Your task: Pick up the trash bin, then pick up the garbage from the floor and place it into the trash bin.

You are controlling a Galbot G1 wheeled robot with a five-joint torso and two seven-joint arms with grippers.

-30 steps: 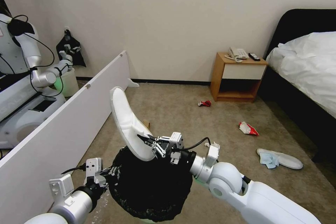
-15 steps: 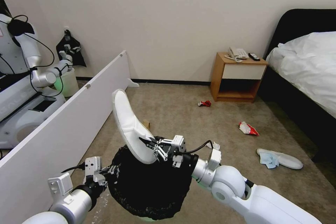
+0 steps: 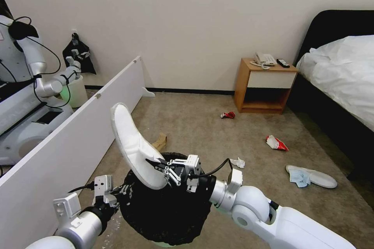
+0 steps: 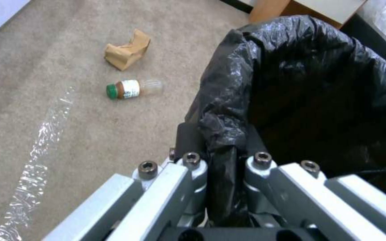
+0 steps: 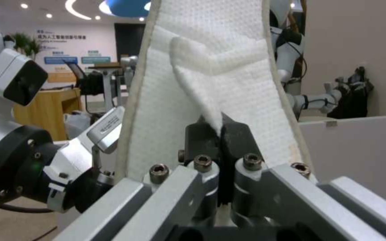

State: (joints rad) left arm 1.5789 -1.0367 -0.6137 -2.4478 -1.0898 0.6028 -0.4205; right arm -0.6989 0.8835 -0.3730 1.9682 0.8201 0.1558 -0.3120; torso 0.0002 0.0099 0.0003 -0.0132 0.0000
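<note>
The trash bin (image 3: pixel 167 210), lined with a black bag (image 4: pixel 318 87), hangs low in front of me. My left gripper (image 3: pixel 119 194) is shut on its rim (image 4: pixel 222 160). Above the bin's opening my right gripper (image 3: pixel 156 165) is shut on a white slipper (image 3: pixel 130 140), pinching its strap (image 5: pixel 211 60), with the slipper standing upright. On the floor (image 3: pixel 202 124) lie a brown paper bag (image 3: pixel 160 141), a green-capped bottle (image 4: pixel 132 89), a red can (image 3: pixel 228 115), a snack packet (image 3: pixel 276 142), a tissue (image 3: pixel 237 162) and a second slipper (image 3: pixel 317 177) with a blue cloth (image 3: pixel 299 177).
A long white partition board (image 3: pixel 70 144) runs along my left. Behind it stands another robot (image 3: pixel 27 85) by a pale bin (image 3: pixel 76 91). A wooden nightstand (image 3: pixel 265 85) is at the far wall and a bed (image 3: pixel 343 81) is on the right.
My right gripper has carried the slipper to the left and a little lower over the bin. The tissue behind the right arm has come into view. The left gripper has stayed put.
</note>
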